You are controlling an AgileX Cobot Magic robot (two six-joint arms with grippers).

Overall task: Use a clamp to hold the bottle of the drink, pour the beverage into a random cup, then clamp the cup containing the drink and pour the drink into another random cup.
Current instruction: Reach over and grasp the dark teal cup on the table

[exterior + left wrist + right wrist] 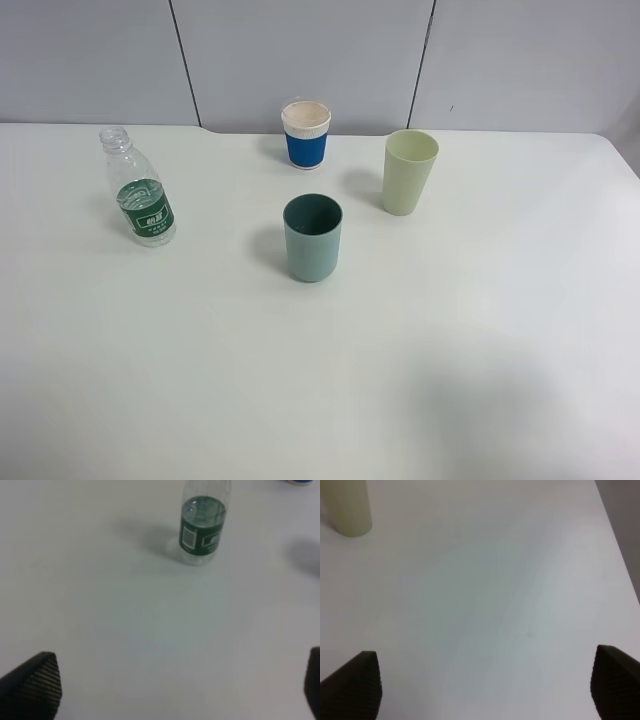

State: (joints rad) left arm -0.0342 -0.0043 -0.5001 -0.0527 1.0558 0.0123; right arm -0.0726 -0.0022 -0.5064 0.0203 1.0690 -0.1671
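Observation:
A clear plastic bottle (139, 188) with a green label and no cap stands upright at the left of the white table (450, 350). It also shows in the left wrist view (202, 525), well ahead of my left gripper (182, 687), which is open and empty. A teal cup (312, 237) stands in the middle. A pale green cup (409, 171) stands to its right and further back; its base shows in the right wrist view (347, 507). A blue paper cup (306, 133) with a white rim stands at the back. My right gripper (485, 682) is open and empty.
Grey wall panels (300, 60) run behind the table's far edge. The table's right edge shows in the right wrist view (620, 545). Neither arm shows in the exterior high view.

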